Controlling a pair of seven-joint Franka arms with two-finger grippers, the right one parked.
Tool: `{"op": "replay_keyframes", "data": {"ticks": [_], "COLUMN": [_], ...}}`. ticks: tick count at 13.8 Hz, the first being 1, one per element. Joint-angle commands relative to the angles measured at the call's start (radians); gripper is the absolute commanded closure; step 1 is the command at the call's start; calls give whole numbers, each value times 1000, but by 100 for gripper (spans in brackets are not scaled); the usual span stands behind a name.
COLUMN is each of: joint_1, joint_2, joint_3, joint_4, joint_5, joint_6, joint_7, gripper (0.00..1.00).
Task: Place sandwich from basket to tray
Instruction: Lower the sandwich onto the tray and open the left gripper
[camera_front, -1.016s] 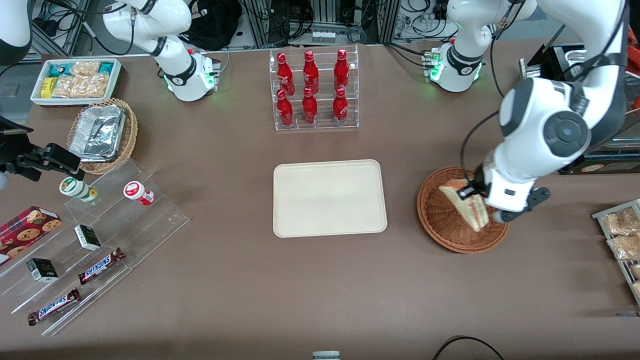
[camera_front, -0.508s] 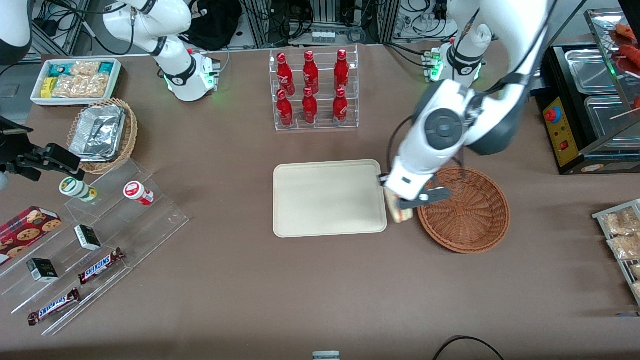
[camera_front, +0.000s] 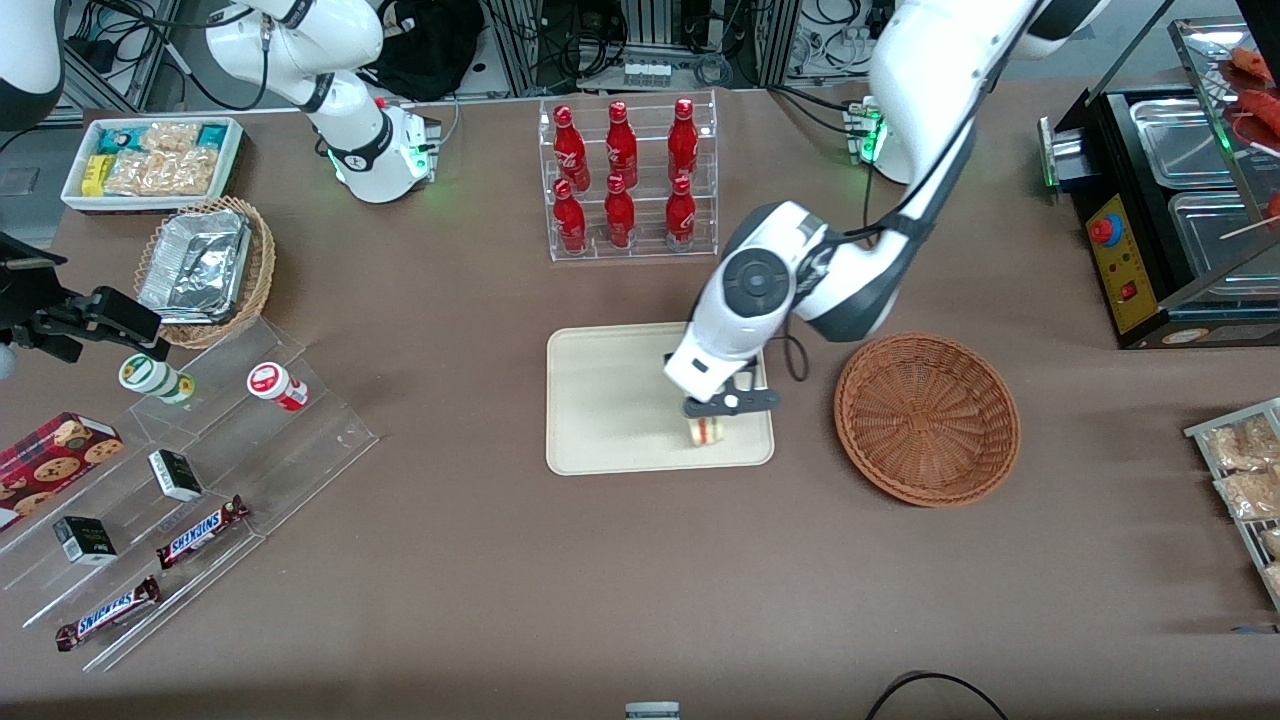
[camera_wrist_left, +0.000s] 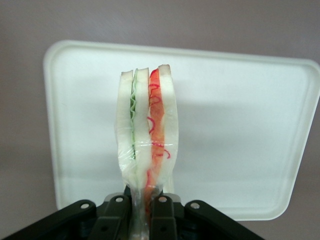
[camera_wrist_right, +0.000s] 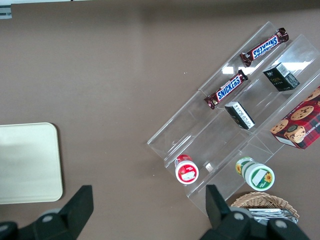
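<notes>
Clamping the sandwich (camera_wrist_left: 146, 135) by its narrow end, the left gripper (camera_front: 722, 408) has both black fingers (camera_wrist_left: 116, 215) pressed against the outer bread slices, so the wedge hangs above the tray (camera_front: 610, 400) near its middle, slightly toward the basket (camera_front: 927, 417). Close up, the sandwich shows three pale white bread layers — a thin wavy green line in one seam, a red-orange band with thin red strands in the other — and a glossy, clear-wrap sheen. Its broad cut face is turned toward the wrist camera. The long axis runs out from the fingers and away from them, with the wide end over the tray's flat middle; in the front view only its lower tip shows beneath the gripper.

The tray is cream-beige with rounded corners and a low rim, lying on a brown tabletop (camera_front: 500, 580). The round reddish-brown wicker basket sits just beside the tray toward the working arm's end, with nothing in it. Farther from the front camera than the tray stands a clear rack of red bottles (camera_front: 625, 180).
</notes>
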Motion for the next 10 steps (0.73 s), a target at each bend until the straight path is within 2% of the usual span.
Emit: {"op": "replay_keyframes", "data": {"ticks": [1, 5, 10], "joint_1": [-25, -83, -106], "joint_2": [42, 114, 140], "joint_3": [5, 5, 5], "joint_4": [36, 86, 100], "joint_5": [13, 57, 56], "joint_6": [-3, 5, 18], "joint_7": [-23, -20, -22], "gripper": [90, 89, 88]}}
